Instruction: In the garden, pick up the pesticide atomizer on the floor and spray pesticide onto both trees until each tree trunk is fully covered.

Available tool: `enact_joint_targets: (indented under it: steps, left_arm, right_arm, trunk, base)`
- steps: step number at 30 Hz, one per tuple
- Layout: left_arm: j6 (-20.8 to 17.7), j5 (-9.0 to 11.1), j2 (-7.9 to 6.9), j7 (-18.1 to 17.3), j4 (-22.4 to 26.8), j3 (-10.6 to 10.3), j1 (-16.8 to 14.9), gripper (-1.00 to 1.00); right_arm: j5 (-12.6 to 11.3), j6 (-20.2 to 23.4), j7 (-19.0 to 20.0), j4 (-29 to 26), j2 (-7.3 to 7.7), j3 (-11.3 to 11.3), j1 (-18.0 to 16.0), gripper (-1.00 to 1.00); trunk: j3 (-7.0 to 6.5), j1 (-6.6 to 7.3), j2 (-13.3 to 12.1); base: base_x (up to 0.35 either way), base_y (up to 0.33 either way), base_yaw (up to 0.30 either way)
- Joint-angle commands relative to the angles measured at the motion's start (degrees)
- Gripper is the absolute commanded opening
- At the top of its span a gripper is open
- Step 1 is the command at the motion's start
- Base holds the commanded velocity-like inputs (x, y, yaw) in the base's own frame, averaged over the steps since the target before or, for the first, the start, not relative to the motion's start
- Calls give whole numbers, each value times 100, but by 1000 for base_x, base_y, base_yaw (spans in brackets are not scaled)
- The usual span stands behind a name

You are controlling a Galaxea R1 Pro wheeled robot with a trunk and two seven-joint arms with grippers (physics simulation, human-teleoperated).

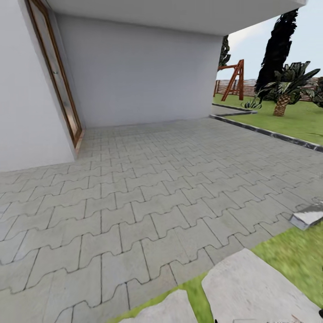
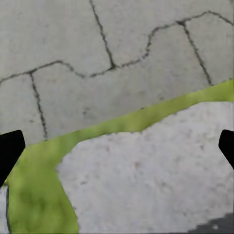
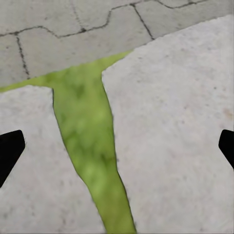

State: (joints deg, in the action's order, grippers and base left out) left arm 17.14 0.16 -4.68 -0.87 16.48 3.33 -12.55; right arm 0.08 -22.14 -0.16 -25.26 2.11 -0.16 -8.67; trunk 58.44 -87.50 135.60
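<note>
Nearest, both grippers were seen pointed down at the ground. The left gripper (image 2: 117, 146) had its dark fingertips (image 2: 9, 151) at opposite edges of its wrist view, spread wide with nothing between them; beneath it lay a stepping stone (image 2: 146, 175), a strip of grass (image 2: 44, 190) and interlocking pavers (image 2: 122, 39). The right gripper (image 3: 117, 148) was likewise spread wide and empty over two stones (image 3: 175, 122) parted by a grass seam (image 3: 92, 141). No atomizer could be found under either gripper, so no direction to it, no long axis and no nearer arm could be judged; its look could not be told either. In the head view, stones (image 1: 255, 287) and lawn edge were met first, then the patio (image 1: 134, 179) running to a white wall (image 1: 143, 67) with a wood-framed door (image 1: 58, 76) at the left. Farthest, to the right, the lawn (image 1: 296, 116) was seen with a short palm (image 1: 285, 89), a dark cypress-like tree (image 1: 278, 40), a wooden swing frame (image 1: 233, 80) and a slat fence (image 1: 249, 85). No thick pale trunk was shown. It was judged that a turn toward the lawn would be needed before any reach.
</note>
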Motion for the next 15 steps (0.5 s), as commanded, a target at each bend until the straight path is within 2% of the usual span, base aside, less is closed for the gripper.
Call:
enact_joint_targets:
  steps: [1, 8, 15]
  left_arm:
    - [18, 1, 2, -9, -5, 19, -2, 100]
    - [18, 1, 2, -9, -5, 20, -2, 100]
    - [18, 1, 2, -9, -5, 19, -2, 100]
  right_arm:
    - [1, -18, -2, 4, 0, -1, -3, 100]
    - [1, -18, -2, 4, 0, -1, -3, 100]
    - [1, -18, -2, 4, 0, -1, -3, 100]
  trunk:
    - [5, 0, 2]
    - [5, 0, 2]
    - [5, 0, 2]
  base:
    - [160, 299, -263]
    - [136, 301, -263]
    - [22, 304, -263]
